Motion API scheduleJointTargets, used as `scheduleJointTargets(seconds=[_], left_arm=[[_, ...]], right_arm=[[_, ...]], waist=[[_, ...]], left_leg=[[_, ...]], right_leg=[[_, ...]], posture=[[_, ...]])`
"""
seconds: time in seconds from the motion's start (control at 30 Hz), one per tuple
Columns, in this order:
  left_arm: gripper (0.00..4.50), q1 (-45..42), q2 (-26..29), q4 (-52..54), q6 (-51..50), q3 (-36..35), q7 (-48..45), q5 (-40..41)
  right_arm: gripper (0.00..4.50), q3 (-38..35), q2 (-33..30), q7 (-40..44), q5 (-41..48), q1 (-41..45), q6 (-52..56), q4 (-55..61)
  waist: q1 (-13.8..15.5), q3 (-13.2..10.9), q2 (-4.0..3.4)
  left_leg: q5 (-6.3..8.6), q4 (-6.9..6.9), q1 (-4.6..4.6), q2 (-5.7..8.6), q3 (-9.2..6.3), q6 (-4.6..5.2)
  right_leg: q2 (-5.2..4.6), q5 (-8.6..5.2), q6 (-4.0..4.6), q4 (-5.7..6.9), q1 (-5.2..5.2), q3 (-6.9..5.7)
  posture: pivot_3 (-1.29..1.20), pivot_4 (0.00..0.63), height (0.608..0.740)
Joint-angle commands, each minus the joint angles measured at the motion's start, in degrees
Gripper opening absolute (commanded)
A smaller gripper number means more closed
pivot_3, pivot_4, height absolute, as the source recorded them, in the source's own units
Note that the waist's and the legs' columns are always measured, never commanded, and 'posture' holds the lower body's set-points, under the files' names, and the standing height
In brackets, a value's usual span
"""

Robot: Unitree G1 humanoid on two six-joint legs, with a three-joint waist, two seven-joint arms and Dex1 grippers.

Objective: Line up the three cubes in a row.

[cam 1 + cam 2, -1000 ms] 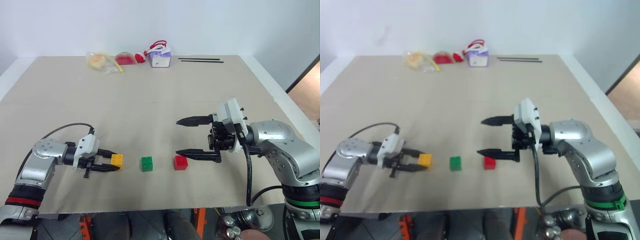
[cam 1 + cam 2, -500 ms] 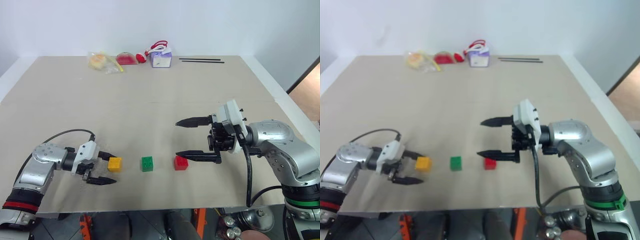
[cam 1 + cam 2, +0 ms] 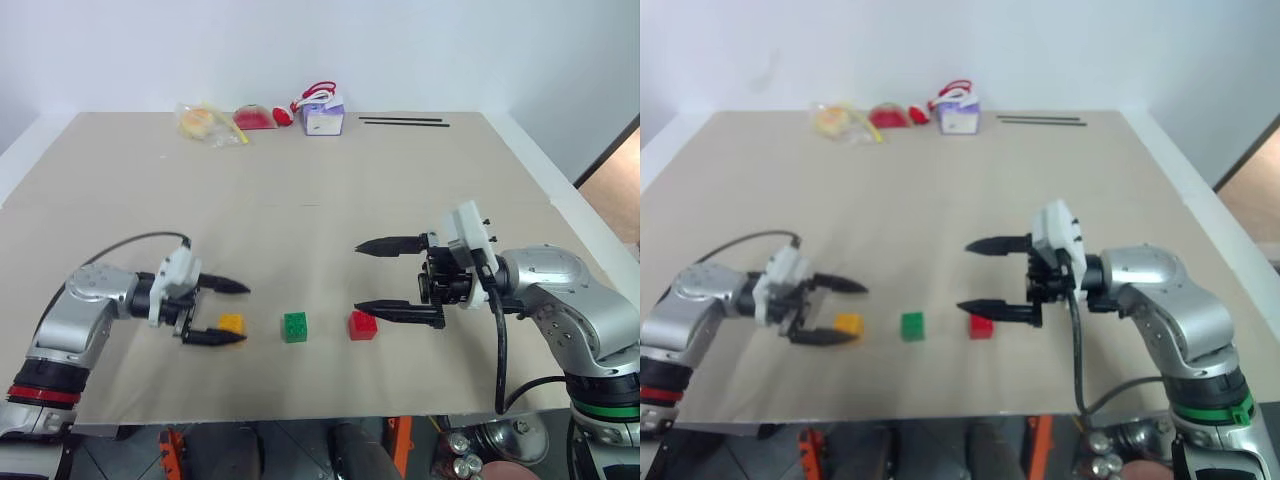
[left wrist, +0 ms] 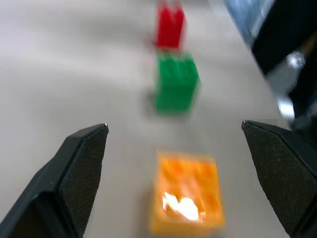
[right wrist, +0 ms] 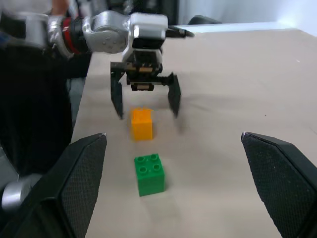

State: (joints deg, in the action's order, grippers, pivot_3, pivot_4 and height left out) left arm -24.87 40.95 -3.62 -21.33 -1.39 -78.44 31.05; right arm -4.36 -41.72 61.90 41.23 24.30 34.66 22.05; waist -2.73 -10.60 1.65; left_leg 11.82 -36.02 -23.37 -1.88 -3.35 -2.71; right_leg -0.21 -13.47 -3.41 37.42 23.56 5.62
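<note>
since the earlier frame the left gripper (image 3: 216, 312) has let go of the yellow cube (image 3: 231, 324) and has risen a little; its jaws now stand wide, one finger above the cube and one in front of it, and it holds nothing. the cube sits free on the surface (image 3: 300, 210), within reach of the fingers.

the green cube (image 3: 294, 327) lies to the right of the yellow one, and the red cube (image 3: 362, 325) to the right of the green. the three look to be in one line across the near part of the surface, with about even gaps, so i judge the row is nearly done or done. in the left wrist view yellow, green and red run straight away from the gripper, one behind the other.

the right gripper (image 3: 379, 277) hovers just beside the red cube, also wide and empty; its lower finger is well above the cube, and does not touch it. it points toward the left arm along the row.

if any correction is needed, the left arm is nearer to yellow and the right arm nearer to red. nothing stands between the cubes. a purple box (image 3: 322, 116), some bags (image 3: 205, 123) and thin black sticks (image 3: 404, 122) lie at the far edge, well apart.
</note>
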Motion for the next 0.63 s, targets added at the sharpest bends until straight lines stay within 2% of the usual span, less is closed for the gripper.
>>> scheduleJointTargets(seconds=[0.03,0.1,0.17,0.23,0.33,0.47,0.53,0.63], left_arm=[[4.47,-1.69,-4.66,5.91,-10.98,-7.02,15.47,7.50],[4.47,-1.19,-8.87,9.00,-14.66,-10.52,25.32,9.89],[4.47,-0.71,-13.95,10.59,-15.01,-13.72,36.67,8.95],[4.47,0.23,-19.64,10.70,-11.27,-16.13,50.15,3.28],[4.47,3.87,-26.12,11.06,-4.04,-17.10,65.08,-6.60],[4.47,6.07,-31.08,9.87,2.20,-16.16,74.57,-13.33],[4.47,6.63,-32.01,8.34,4.72,-14.33,77.85,-17.82],[4.47,6.77,-33.06,5.38,7.57,-12.92,79.17,-20.29]], right_arm=[[4.50,-6.01,2.68,-7.54,3.79,-1.81,1.26,1.97],[4.50,-8.61,5.81,-14.24,4.15,-2.93,1.44,2.59],[4.50,-10.52,9.66,-22.27,2.45,-3.42,0.76,2.41],[4.50,-10.59,14.07,-31.87,-3.83,-4.60,-2.02,1.58],[4.50,-9.33,21.76,-45.21,-15.24,-8.09,-8.73,-1.34],[4.50,-9.83,29.63,-55.76,-24.26,-10.87,-17.93,-8.83],[4.50,-8.80,31.53,-58.90,-28.48,-11.56,-21.93,-12.07],[4.50,-7.87,33.13,-61.33,-31.54,-11.30,-24.77,-14.97]], waist=[[0.00,0.00,0.00],[-0.02,0.01,0.01],[-0.05,0.01,0.01],[-0.01,0.04,0.03],[0.03,0.14,0.10],[0.13,0.13,0.09],[0.20,0.13,0.09],[0.17,0.14,0.09]], left_leg=[[0.00,-0.05,0.00,0.00,-0.03,0.00],[0.00,-0.09,0.03,0.01,-0.03,0.00],[0.00,-0.18,0.02,0.01,-0.04,0.00],[0.00,-0.19,0.08,0.02,-0.02,0.00],[-0.03,-0.27,0.15,0.04,-0.07,-0.02],[-0.09,-0.27,0.07,0.11,0.00,-0.15],[-0.16,-0.28,0.07,0.16,0.03,-0.26],[-0.23,-0.29,0.13,0.21,0.09,-0.29]], right_leg=[[0.00,0.00,-0.01,0.00,-0.03,-0.03],[-0.01,0.01,-0.04,0.01,-0.10,0.00],[-0.01,0.04,-0.07,0.05,-0.10,0.02],[0.00,0.08,-0.08,0.09,-0.11,0.06],[0.02,0.16,-0.08,0.15,-0.18,0.07],[-0.01,0.21,-0.11,0.16,-0.09,0.18],[-0.05,0.29,-0.17,0.15,-0.11,0.21],[-0.07,0.38,-0.24,0.12,-0.16,0.30]], posture=[[0.00,0.150,0.740],[0.00,0.150,0.740],[0.00,0.150,0.740],[0.00,0.150,0.740],[0.00,0.150,0.740],[0.00,0.150,0.740],[0.00,0.150,0.740],[0.00,0.150,0.740]])
